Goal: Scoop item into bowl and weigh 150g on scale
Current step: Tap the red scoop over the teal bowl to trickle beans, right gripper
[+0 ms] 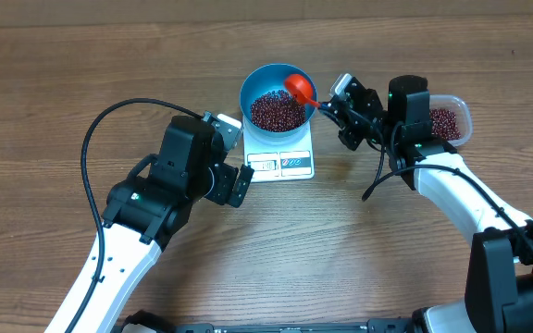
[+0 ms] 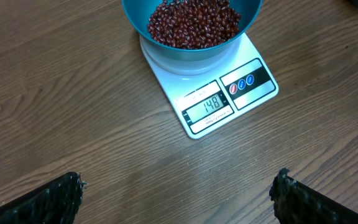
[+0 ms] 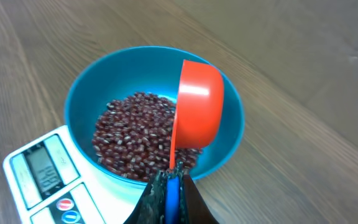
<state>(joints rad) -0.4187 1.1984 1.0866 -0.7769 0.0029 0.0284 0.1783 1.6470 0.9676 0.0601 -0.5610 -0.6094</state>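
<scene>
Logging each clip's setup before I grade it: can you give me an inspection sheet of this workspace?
Surface: wooden table, brown grain.
Job's things: blue bowl of red beans sits on the white scale; display appears to read 148. Clear tub at the right holds more beans.
Clutter: nothing seen.
Grippers: left gripper open, empty, facing the scale; right gripper shut on the handle of the red scoop, which is tipped over the bowl.
Cables: black cable loops beside the left arm; another cable hangs by the right arm.
Surroundings: nothing seen beyond the table.
</scene>
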